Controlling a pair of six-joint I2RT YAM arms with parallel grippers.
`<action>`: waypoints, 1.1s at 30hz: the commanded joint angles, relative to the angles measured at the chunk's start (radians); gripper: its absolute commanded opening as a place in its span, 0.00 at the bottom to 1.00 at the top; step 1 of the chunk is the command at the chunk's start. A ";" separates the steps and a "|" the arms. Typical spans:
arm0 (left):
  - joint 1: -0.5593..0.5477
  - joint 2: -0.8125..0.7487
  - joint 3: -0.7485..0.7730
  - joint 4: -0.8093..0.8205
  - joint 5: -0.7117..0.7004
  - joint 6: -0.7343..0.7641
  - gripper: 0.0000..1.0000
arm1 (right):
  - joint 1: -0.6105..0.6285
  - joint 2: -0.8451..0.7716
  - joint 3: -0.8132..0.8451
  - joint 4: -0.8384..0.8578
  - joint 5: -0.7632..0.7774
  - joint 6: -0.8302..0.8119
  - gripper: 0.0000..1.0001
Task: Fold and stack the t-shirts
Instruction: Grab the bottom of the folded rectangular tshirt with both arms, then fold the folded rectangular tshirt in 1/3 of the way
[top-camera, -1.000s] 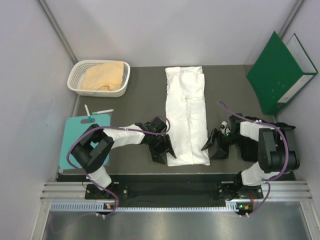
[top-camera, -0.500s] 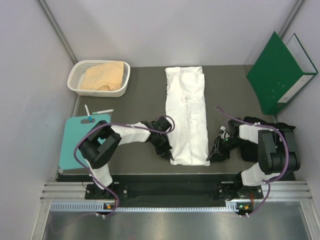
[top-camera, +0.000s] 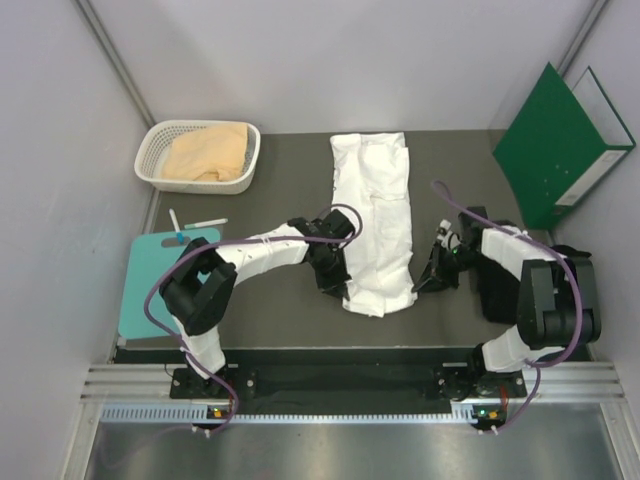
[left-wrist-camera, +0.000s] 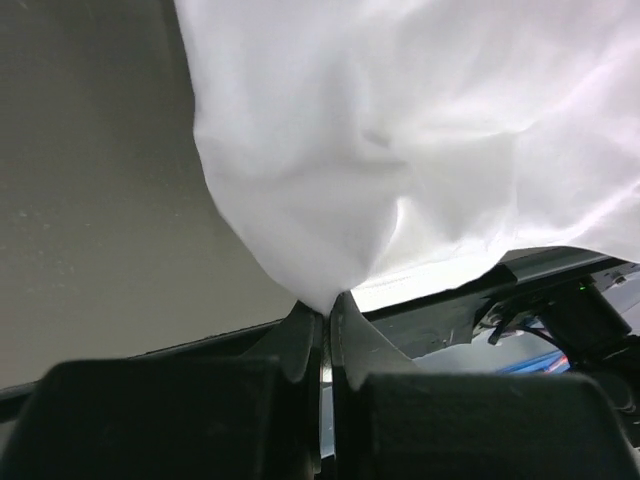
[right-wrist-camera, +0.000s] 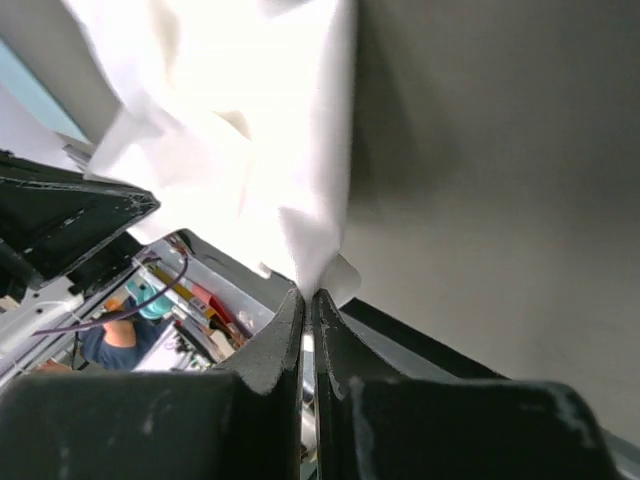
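Shift since earlier: both hands have travelled up the frame, away from the arm bases, and the near end of the white t-shirt (top-camera: 375, 215) has come with them, so the strip is now shorter and rumpled at its lower end.
White t-shirt: folded into a long narrow strip at the middle of the bench (top-camera: 270, 200), running from the upper centre of the top view down toward the lower centre; the far end lies flat, the near end is raised and bunched between the two hands.
Left hand (top-camera: 335, 285): at the lower left corner of the strip; in the left wrist view its hand (left-wrist-camera: 325, 305) is clenched on a pinch of the white cloth (left-wrist-camera: 400, 150), which billows upward from the fingertips.
Right hand (top-camera: 425, 280): at the lower right corner of the strip; in the right wrist view its hand (right-wrist-camera: 308, 298) is grasping a thin edge of the cloth (right-wrist-camera: 250, 150), the fingers pressed together on it.
Tan-peach t-shirt (top-camera: 205, 155): crumpled inside the white basket (top-camera: 150, 165) at the upper left.
Teal board (top-camera: 150, 290): flat at the left edge of the bench, beside the left arm.
Green binder (top-camera: 560, 140): leaning at the upper right, well apart from the shirt.
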 joint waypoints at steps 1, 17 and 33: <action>0.043 -0.012 0.116 -0.114 -0.084 0.054 0.00 | 0.003 -0.025 0.154 -0.057 -0.059 -0.058 0.00; 0.253 0.213 0.607 -0.134 -0.031 0.186 0.00 | -0.018 0.115 0.420 0.251 -0.028 0.027 0.00; 0.395 0.488 0.909 -0.047 0.107 0.195 0.74 | -0.021 0.592 0.868 0.366 0.030 0.105 0.15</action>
